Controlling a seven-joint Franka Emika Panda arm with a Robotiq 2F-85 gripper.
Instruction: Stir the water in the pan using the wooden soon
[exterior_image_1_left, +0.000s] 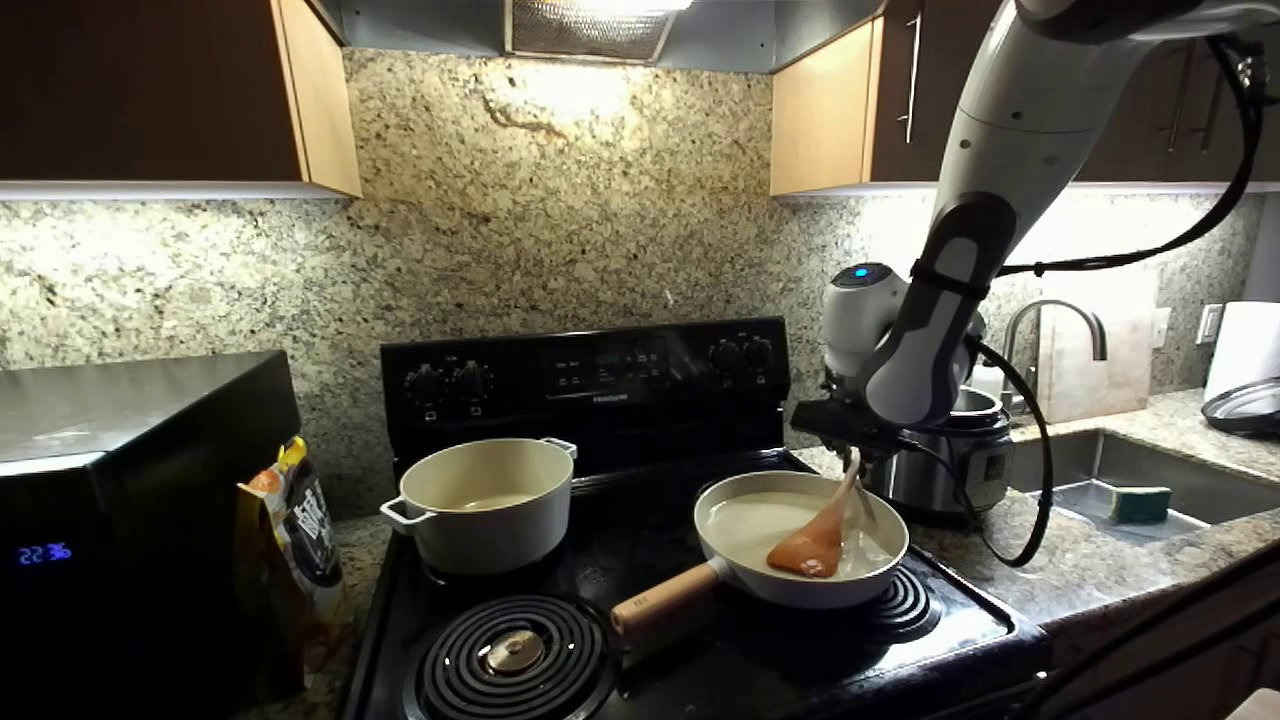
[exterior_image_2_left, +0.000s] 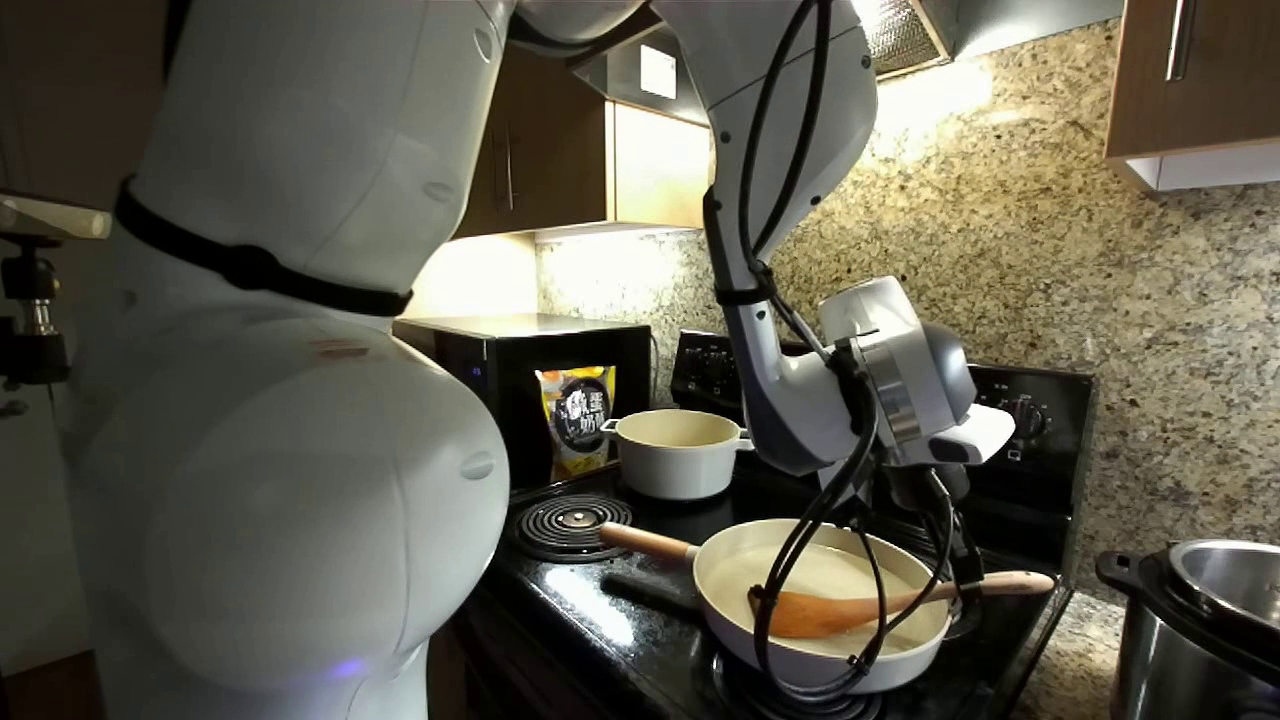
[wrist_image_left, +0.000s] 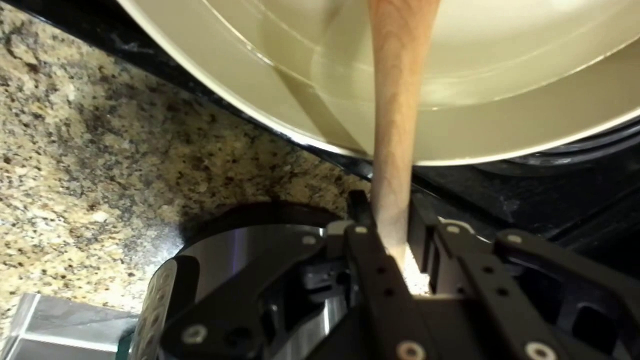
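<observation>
a black, two-fingered gripper at the end of a white robot arm is clenched on the handle of an orange-brown wooden spoon with a broad, flat head. in the wrist view its fingers stand close together, one on each side, with only the pale wood between them. in an exterior view the rounded end of the handle juts out past the gripper, away from the spoon's head. from the grip the spoon slants down over the rim of a round, shallow, cream-white frying pan, and its head lies low inside, in or just over a thin, pale, glossy layer of water; how deep it sits cannot be told. the pan, which has one long brown wooden handle, rests on a glossy black stove, above a black coil burner that shows in part. also on the stove, apart from the pan, stands a deeper cream-white pot with two side handles. a shiny steel cooker pot is near the gripper on a speckled granite counter, and beyond it a steel sink holds a green sponge
</observation>
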